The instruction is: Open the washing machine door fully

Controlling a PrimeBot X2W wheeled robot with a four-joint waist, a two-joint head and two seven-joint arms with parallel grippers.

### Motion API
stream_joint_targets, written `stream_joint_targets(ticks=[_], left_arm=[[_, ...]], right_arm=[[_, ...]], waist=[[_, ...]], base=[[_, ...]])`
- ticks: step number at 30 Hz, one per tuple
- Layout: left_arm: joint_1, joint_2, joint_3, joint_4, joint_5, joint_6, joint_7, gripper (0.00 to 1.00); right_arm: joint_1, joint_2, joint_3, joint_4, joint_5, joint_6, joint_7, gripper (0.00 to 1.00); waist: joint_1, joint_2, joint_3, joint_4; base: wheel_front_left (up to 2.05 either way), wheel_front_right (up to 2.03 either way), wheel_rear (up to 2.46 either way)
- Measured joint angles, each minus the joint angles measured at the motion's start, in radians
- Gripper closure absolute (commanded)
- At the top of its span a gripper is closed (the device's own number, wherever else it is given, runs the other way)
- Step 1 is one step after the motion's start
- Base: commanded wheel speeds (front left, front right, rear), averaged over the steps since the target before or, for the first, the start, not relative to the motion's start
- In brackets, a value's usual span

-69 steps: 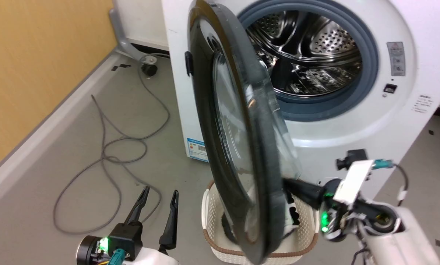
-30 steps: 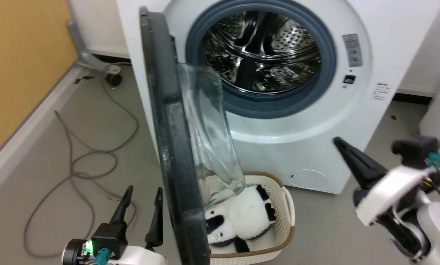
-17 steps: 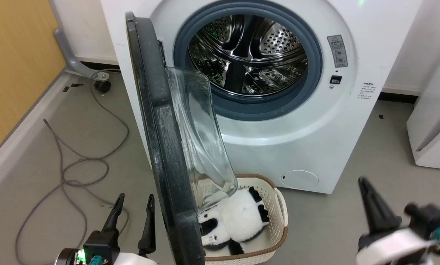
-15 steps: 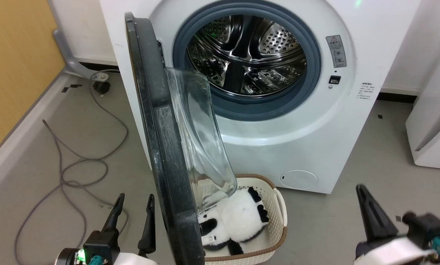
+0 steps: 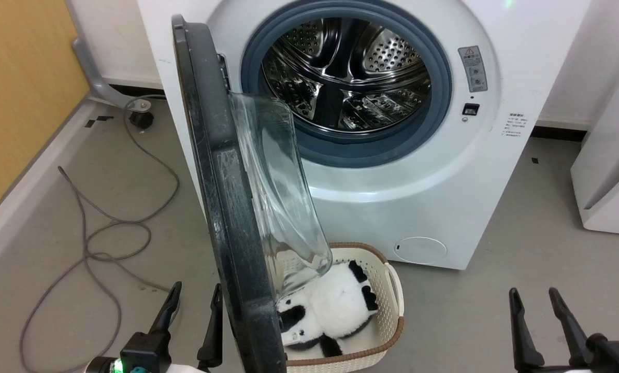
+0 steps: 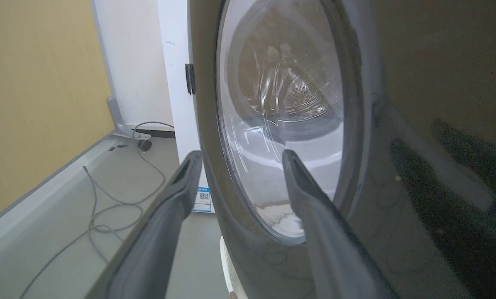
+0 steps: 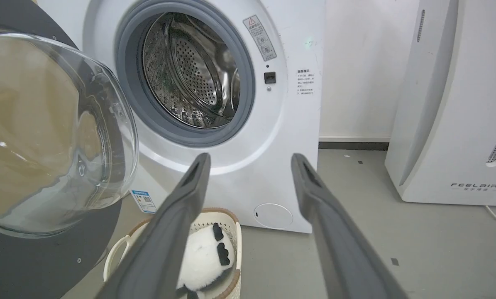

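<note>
I see the washing machine door (image 5: 221, 207) swung well out from the washer (image 5: 444, 207), nearly edge-on to the head camera. Its clear glass bowl bulges toward the steel drum (image 5: 348, 72), and its lower edge hangs over a white basket (image 5: 394, 290) holding a panda toy (image 5: 330, 305). My left gripper (image 5: 197, 295) sits just beside the door's outer face, fingers spread and holding nothing; I cannot tell if it touches. My right gripper (image 5: 532, 292) is well apart, over bare floor, fingers also spread. A grey sticker (image 5: 473, 68) with a red warning triangle and a blue-edged label (image 7: 142, 200) with a QR code are too small to read. The white appliance (image 7: 451, 104) to the right reads "FEELBIRD".
</note>
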Motion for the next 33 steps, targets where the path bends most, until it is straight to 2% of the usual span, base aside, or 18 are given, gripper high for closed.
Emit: stream_joint_targets(ticks=[3,4,5,15,23,33], left_arm=[[0.002,0.000,0.004,-0.004,-0.016,0.000,0.000,0.00],[0.002,0.000,0.007,-0.012,-0.030,0.000,0.000,0.71],[0.002,0.000,0.010,-0.021,-0.041,0.000,0.000,1.00],[0.002,0.000,0.061,-0.143,-0.080,0.002,0.000,1.00],[-0.031,-0.001,0.108,-0.306,-0.143,0.036,0.000,1.00],[-0.140,0.000,0.056,-0.498,-0.110,0.035,-0.001,1.00]], right_arm=[[0.007,0.001,0.000,0.002,0.007,0.000,-0.002,0.00],[0.008,0.001,-0.001,0.003,0.013,0.000,-0.003,0.00],[0.008,0.001,-0.002,0.003,0.019,0.000,-0.003,0.00],[0.008,0.003,0.016,0.012,0.049,0.000,-0.007,0.00],[0.009,0.003,0.015,0.013,0.049,0.000,-0.007,0.00],[0.012,0.003,0.010,0.028,0.087,0.000,-0.007,0.00]], waist=[[0.0000,0.0000,-0.001,0.002],[0.0000,0.0000,-0.001,0.003],[0.0000,0.0000,-0.001,0.004],[0.0000,0.0000,-0.008,0.014],[0.0000,0.0000,-0.018,0.019],[0.0000,0.0000,-0.032,0.027]], base=[[0.00,0.00,0.00],[0.00,0.00,0.00],[0.00,0.00,0.00],[0.00,0.00,0.00],[0.00,0.00,0.00],[0.00,0.00,0.00]])
